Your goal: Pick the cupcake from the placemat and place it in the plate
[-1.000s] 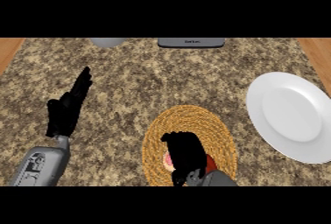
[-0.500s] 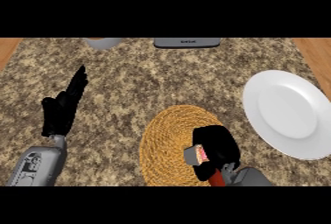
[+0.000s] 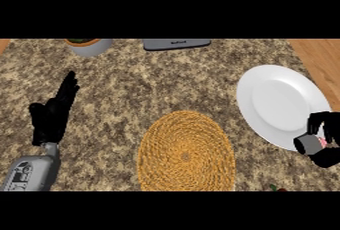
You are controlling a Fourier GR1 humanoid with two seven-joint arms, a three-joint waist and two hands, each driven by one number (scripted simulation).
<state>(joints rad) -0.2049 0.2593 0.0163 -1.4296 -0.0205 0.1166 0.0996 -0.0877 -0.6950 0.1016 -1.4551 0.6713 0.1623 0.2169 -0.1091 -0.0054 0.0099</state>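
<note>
My right hand (image 3: pixel 324 140) is at the right edge of the head view, over the lower right rim of the white plate (image 3: pixel 279 101). Its fingers are curled round the cupcake (image 3: pixel 310 143), of which a grey wrapper and a bit of pink show. The round woven placemat (image 3: pixel 186 152) lies bare in the lower middle of the counter. My left hand (image 3: pixel 54 111) rests open at the left, fingers pointing up and away.
A grey pot with a plant (image 3: pixel 88 45) stands at the back left. A grey appliance (image 3: pixel 176 43) sits at the back middle. A small red thing (image 3: pixel 279 189) shows at the lower edge, right of the placemat. Wooden surface (image 3: pixel 322 58) borders the counter at the right.
My right hand has carried the cupcake off the placemat to the right, to the plate's lower right rim. The placemat is now bare. The left hand has not moved.
</note>
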